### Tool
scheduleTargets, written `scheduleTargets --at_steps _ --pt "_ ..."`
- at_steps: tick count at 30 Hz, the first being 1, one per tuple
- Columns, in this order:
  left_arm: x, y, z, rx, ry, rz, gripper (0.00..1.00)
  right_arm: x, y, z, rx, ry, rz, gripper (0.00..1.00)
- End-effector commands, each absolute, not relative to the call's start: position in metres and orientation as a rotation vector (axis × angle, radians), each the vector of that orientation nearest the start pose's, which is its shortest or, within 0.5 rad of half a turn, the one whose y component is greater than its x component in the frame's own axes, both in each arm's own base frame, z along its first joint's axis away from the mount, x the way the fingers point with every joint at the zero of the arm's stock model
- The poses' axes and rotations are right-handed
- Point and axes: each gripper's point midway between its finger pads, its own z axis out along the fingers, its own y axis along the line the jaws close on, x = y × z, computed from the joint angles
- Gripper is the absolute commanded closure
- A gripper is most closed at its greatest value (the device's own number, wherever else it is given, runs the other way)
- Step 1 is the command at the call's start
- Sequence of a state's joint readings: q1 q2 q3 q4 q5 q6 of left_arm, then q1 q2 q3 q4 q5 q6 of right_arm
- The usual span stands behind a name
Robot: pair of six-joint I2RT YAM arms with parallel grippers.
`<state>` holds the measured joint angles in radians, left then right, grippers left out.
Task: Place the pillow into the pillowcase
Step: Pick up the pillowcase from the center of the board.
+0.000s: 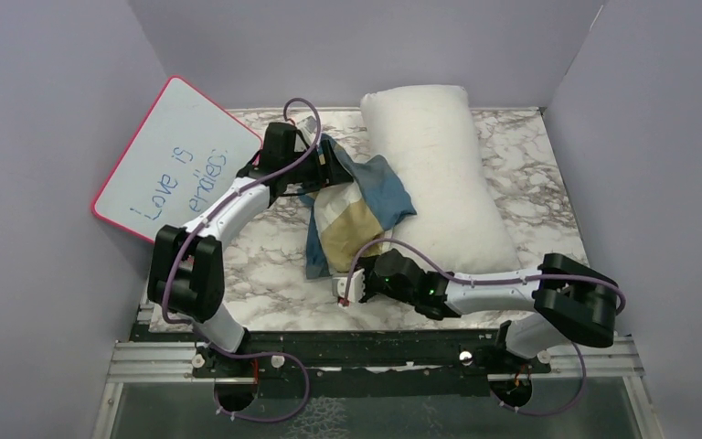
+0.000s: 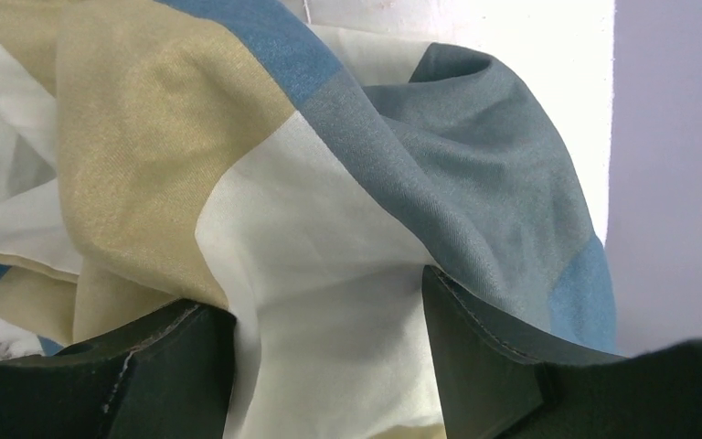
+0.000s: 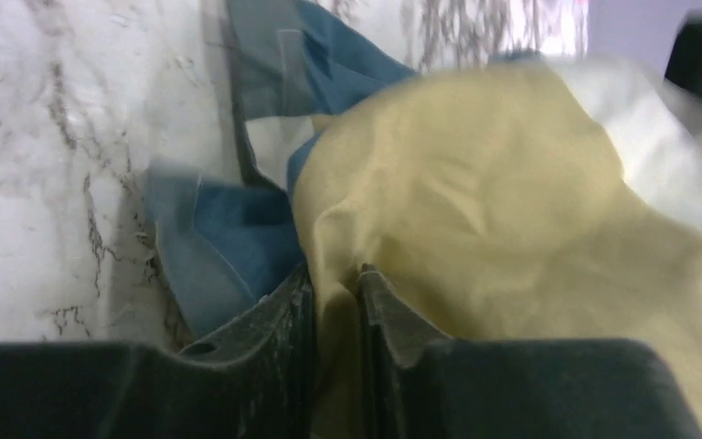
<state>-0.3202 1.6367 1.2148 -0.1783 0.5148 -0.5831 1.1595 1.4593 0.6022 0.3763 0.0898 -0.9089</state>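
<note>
- The pillowcase (image 1: 356, 215) lies bunched on the table (image 1: 265, 274), against the left side of the pillow (image 1: 439, 174), which is not inside it.
- The right fingers (image 3: 393, 311) pinch a tan fold near the pillow's near end; one layer alone won't open the mouth.
- The left fingers (image 2: 484, 366) stand apart around cream cloth, which could slide out.

— Where's the pillow (image 1: 439, 174)?
— Back right on the table (image 1: 265, 274), the pillowcase (image 1: 352, 215) against its left side.
— And you?
— My left pincer (image 1: 318, 163) is at the pillowcase's far end, my right pincer (image 1: 345, 291) at its near end. The whiteboard (image 1: 178, 160) is far left.
</note>
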Motion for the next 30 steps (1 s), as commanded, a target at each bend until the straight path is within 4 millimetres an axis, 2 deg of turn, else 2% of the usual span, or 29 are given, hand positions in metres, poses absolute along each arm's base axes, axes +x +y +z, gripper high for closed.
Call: scheduleTargets --at_steps 1,2,3,7,9,13,16,20,24,28,30 --pt "0.381 -0.225 0.21 0.009 2.208 -1.009 0.3 0.238 0.359 0.172 -1.385 1.114 -0.013 0.87" --pt "0.385 -0.217 0.215 -0.004 2.201 -0.956 0.3 0.238 0.362 0.185 -1.337 1.165 0.04 0.96" --pt "0.386 -0.209 0.223 -0.013 2.195 -0.91 0.29 0.239 0.364 0.198 -1.277 1.216 0.084 0.99" --pt "0.385 -0.182 0.268 0.035 2.108 -0.737 0.26 0.238 0.374 0.25 -1.066 1.42 0.28 0.99" --pt "0.376 -0.165 0.292 0.046 2.062 -0.64 0.25 0.242 0.373 0.274 -0.958 1.506 0.359 0.99" --pt "0.362 -0.13 0.323 0.022 1.985 -0.446 0.24 0.262 0.354 0.315 -0.752 1.656 0.484 0.99" --pt "0.349 -0.116 0.335 0.002 1.927 -0.398 0.24 0.28 0.331 0.346 -0.575 1.698 0.595 0.99" --pt "0.332 -0.13 0.334 0.089 1.892 -0.499 0.27 0.308 0.293 0.371 -0.371 1.736 0.589 0.99" --pt "0.313 -0.159 0.324 0.301 1.735 -0.645 0.33 0.339 0.252 0.371 -0.236 1.787 0.481 0.99" --pt "0.302 -0.162 0.297 0.489 1.559 -0.543 0.34 0.348 0.238 0.369 -0.199 1.79 0.512 0.99" --pt "0.298 -0.163 0.288 0.59 1.507 -0.481 0.3 0.348 0.237 0.37 -0.201 1.782 0.539 0.99"
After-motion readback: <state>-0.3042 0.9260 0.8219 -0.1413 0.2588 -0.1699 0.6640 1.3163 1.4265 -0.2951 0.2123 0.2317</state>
